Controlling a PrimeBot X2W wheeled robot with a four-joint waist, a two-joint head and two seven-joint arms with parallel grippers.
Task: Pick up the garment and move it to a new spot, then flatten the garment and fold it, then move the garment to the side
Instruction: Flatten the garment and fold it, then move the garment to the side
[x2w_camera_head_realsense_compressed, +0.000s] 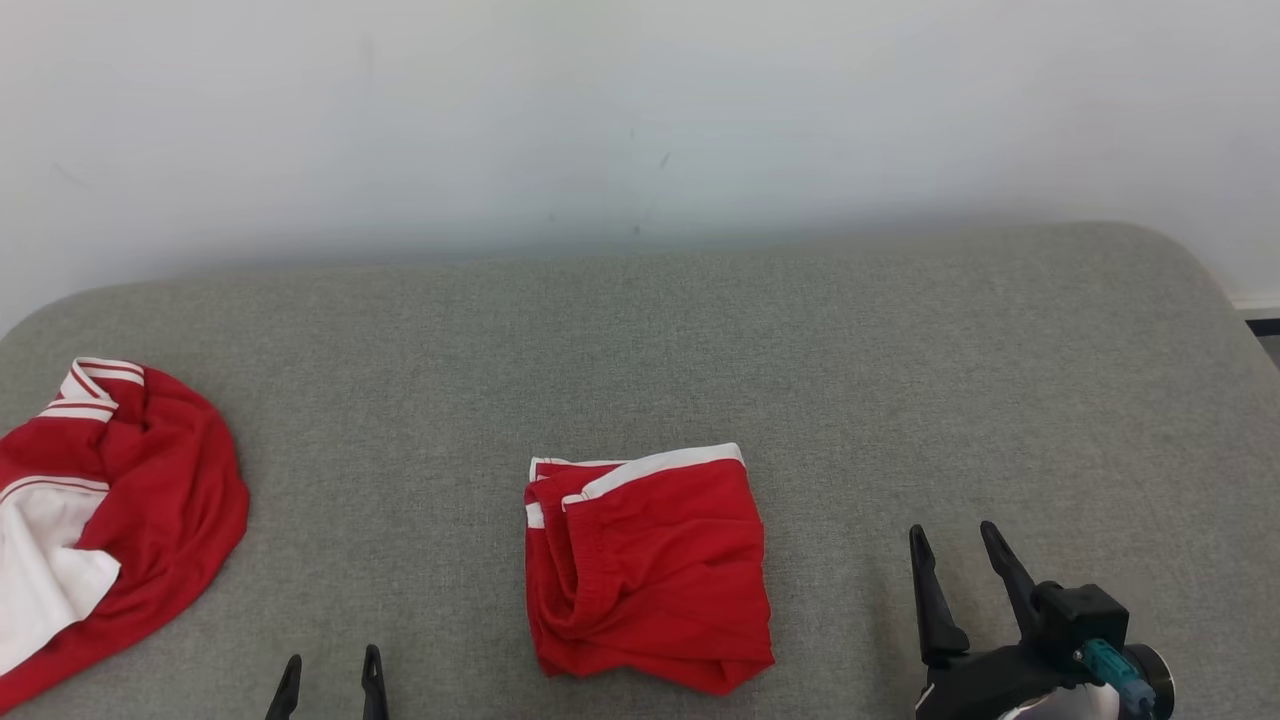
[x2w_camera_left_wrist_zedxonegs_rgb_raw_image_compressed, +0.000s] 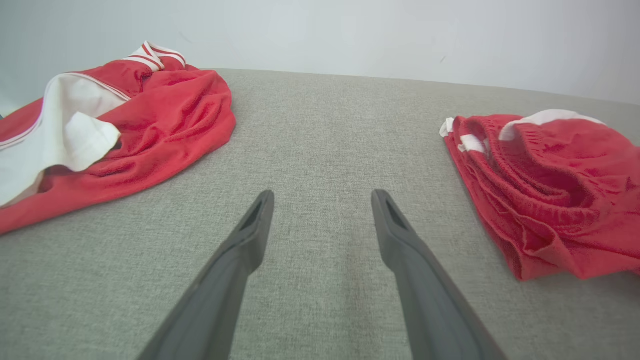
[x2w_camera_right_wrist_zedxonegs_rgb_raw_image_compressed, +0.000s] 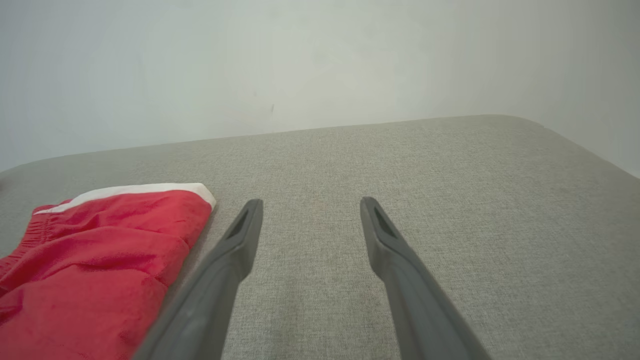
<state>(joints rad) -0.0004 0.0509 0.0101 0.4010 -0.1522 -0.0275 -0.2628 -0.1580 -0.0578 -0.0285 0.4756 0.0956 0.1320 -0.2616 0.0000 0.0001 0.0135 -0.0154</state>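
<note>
A folded red garment with white trim (x2w_camera_head_realsense_compressed: 645, 565) lies in the middle of the grey padded surface (x2w_camera_head_realsense_compressed: 700, 340); it appears at the right of the left wrist view (x2w_camera_left_wrist_zedxonegs_rgb_raw_image_compressed: 550, 195) and at the lower left of the right wrist view (x2w_camera_right_wrist_zedxonegs_rgb_raw_image_compressed: 95, 270). My left gripper (x2w_camera_head_realsense_compressed: 328, 668) is at the bottom edge, left of the garment, open and empty (x2w_camera_left_wrist_zedxonegs_rgb_raw_image_compressed: 322, 197). Off to the garment's right, my right gripper (x2w_camera_head_realsense_compressed: 952, 540) also stands open, nothing between its fingers (x2w_camera_right_wrist_zedxonegs_rgb_raw_image_compressed: 310, 205). Neither gripper touches the cloth.
A second, crumpled red and white garment (x2w_camera_head_realsense_compressed: 100, 510) lies at the far left of the surface (x2w_camera_left_wrist_zedxonegs_rgb_raw_image_compressed: 115, 130). A pale wall (x2w_camera_head_realsense_compressed: 640, 120) stands behind the surface. The surface's rounded right corner (x2w_camera_head_realsense_compressed: 1190, 260) is near the wall.
</note>
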